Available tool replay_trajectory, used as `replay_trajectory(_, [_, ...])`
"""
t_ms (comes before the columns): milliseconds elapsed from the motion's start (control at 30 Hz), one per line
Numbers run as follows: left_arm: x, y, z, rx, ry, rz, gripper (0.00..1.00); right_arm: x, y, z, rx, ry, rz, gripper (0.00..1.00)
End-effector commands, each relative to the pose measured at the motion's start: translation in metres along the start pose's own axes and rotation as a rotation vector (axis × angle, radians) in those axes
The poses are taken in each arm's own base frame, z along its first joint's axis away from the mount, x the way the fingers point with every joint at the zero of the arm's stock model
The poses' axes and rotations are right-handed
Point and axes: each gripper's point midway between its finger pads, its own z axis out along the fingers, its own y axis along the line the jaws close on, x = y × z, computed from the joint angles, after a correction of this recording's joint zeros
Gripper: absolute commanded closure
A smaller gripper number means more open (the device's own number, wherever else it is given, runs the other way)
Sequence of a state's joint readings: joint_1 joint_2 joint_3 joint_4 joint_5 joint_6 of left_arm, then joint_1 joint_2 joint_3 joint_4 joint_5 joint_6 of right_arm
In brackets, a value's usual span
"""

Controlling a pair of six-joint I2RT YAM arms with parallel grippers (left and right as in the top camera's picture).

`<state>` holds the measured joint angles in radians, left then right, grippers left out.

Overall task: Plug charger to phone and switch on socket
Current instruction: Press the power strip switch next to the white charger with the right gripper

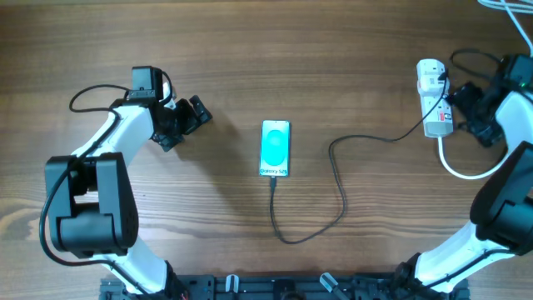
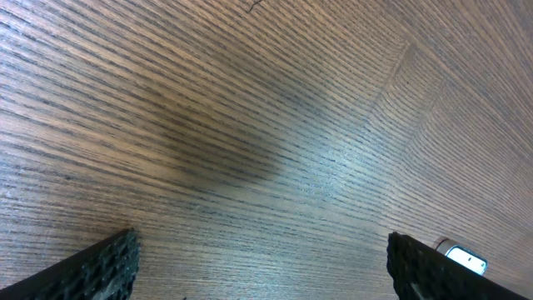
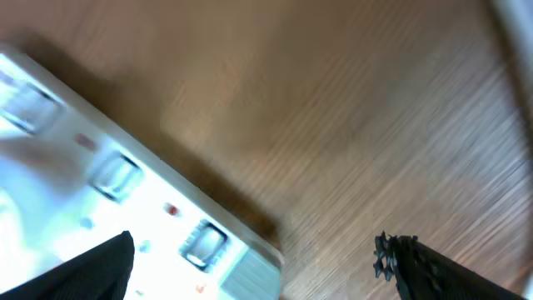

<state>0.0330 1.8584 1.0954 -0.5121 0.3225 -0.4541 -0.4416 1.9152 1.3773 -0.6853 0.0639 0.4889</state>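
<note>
The phone (image 1: 276,148) lies flat at the table's middle, teal screen up. The thin black charger cable (image 1: 336,175) runs from the phone's near edge, loops towards me, then leads right to the white socket strip (image 1: 433,100) at the far right. My right gripper (image 1: 460,108) is open just right of the strip. In the right wrist view its jaws (image 3: 254,258) straddle the end of the strip (image 3: 108,179), blurred, showing rocker switches. My left gripper (image 1: 187,125) is open and empty, left of the phone. In the left wrist view (image 2: 262,250) a phone corner (image 2: 463,257) peeks out.
A thick white cord (image 1: 454,169) curves from the strip's near end under my right arm. A plug (image 1: 430,73) sits in the strip's far end. More white cords show at the far right corner (image 1: 508,12). Bare wood lies between phone and left gripper.
</note>
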Motion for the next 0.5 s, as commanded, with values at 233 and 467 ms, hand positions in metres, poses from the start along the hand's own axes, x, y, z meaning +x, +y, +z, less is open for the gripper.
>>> replay_trajectory(233, [0.012, 0.029, 0.014, -0.089, 0.039, -0.035, 0.00, -0.046, 0.016, -0.038, 0.002, -0.080, -0.095, 0.00])
replay_trajectory(467, [0.012, 0.029, 0.014, -0.089, 0.039, -0.035, 0.00, -0.030, 0.013, 0.003, 0.030, 0.009, -0.113, 0.00])
